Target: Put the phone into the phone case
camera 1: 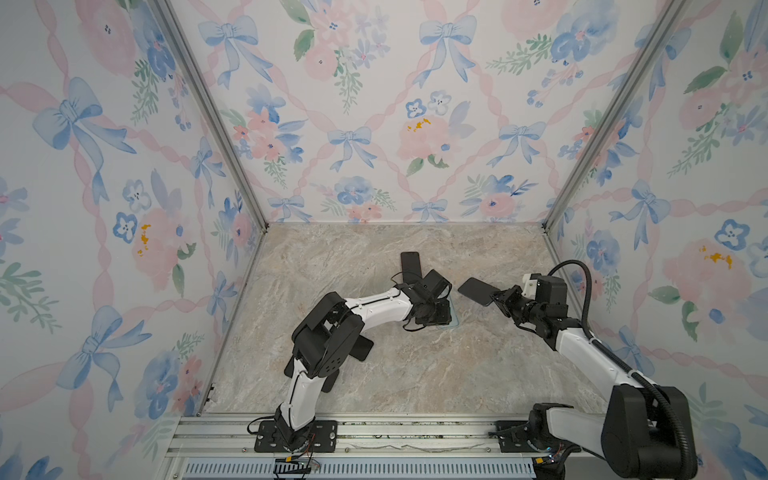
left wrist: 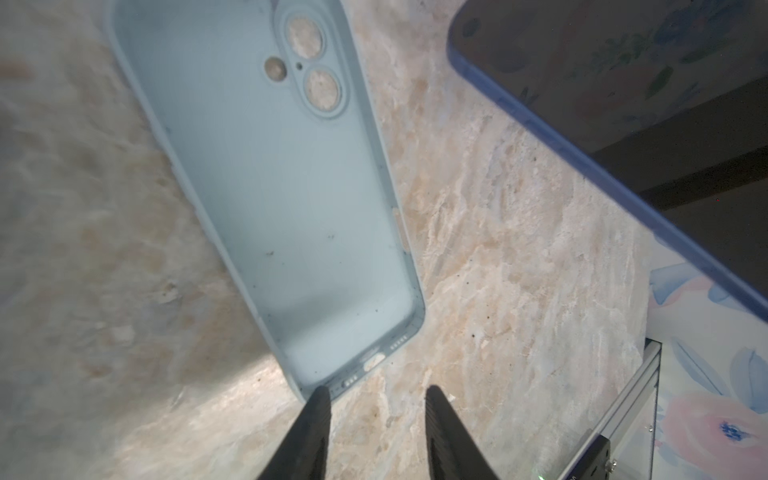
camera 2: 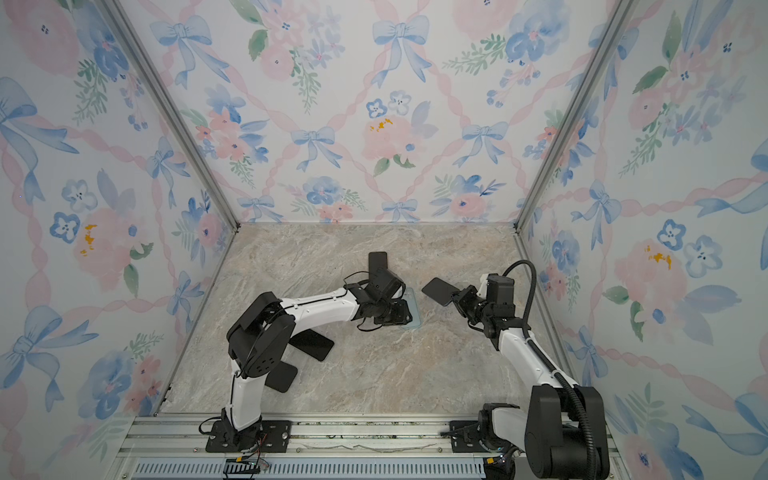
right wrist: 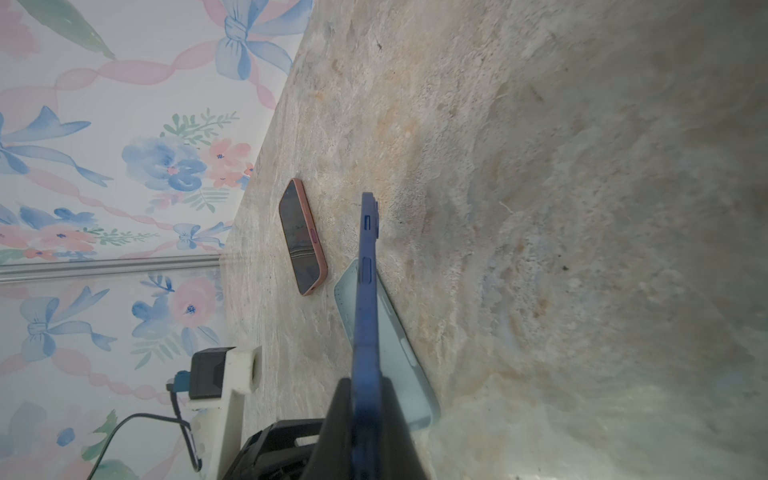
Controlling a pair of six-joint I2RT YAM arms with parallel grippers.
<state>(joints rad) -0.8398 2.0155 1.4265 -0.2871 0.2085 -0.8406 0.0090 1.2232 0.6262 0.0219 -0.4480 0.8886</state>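
Right gripper (right wrist: 365,388) is clamped on the phone (right wrist: 366,299), fingers pressed on its two flat faces at one short end. The phone has a blue frame and a dark screen. In the right wrist view it shows edge-on, with its side buttons visible. In both top views it hangs tilted above the table (camera 1: 415,374), right of centre and clear of the surface (camera 1: 477,291). The screen reflects the floral wallpaper (left wrist: 602,83).

The phone case (left wrist: 291,208) is light blue and lies flat on the table, open side up, with nothing in it. Marble shows through its camera cut-outs, and the port and speaker holes are at the end nearest the left gripper (left wrist: 376,395). In a top view only a sliver of the case shows past the left wrist (camera 2: 414,312). The phone sits beside and above the case, not in it.

The left gripper's fingers are spread with nothing between them. One fingertip (left wrist: 320,399) sits at the case's bottom corner; contact is unclear. The other is over bare marble.

A pink-cased phone (right wrist: 303,237) lies screen up further back, also seen in a top view (camera 1: 409,262). Two dark flat phones (camera 2: 316,345) (camera 2: 282,376) lie near the left arm's elbow, partly hidden by it.
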